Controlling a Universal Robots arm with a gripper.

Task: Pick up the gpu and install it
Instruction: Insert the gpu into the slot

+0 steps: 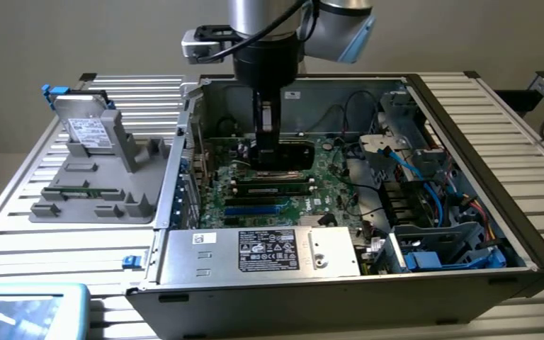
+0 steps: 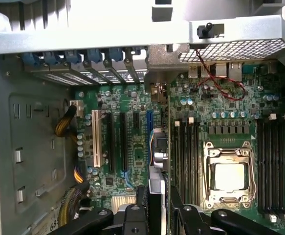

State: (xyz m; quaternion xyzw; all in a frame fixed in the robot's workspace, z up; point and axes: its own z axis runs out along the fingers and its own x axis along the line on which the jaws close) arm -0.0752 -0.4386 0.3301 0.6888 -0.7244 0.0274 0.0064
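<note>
1. clamping the gpu [image 2: 156,182] edge-on in the gripper [image 2: 157,215], fingers pressed on both faces.
2. holding it inside the open pc case [image 1: 470,152], low over the motherboard [image 2: 132,147], just by the blue slot [image 2: 149,122]; cannot tell if seated.
3. also seeing a hard drive [image 1: 90,132] on a grey holder [image 1: 93,205], exterior view's left, outside the case.

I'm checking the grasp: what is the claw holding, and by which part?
The claw grips the gpu by its upper edge, pinching both flat faces; the card hangs over the motherboard.
</note>
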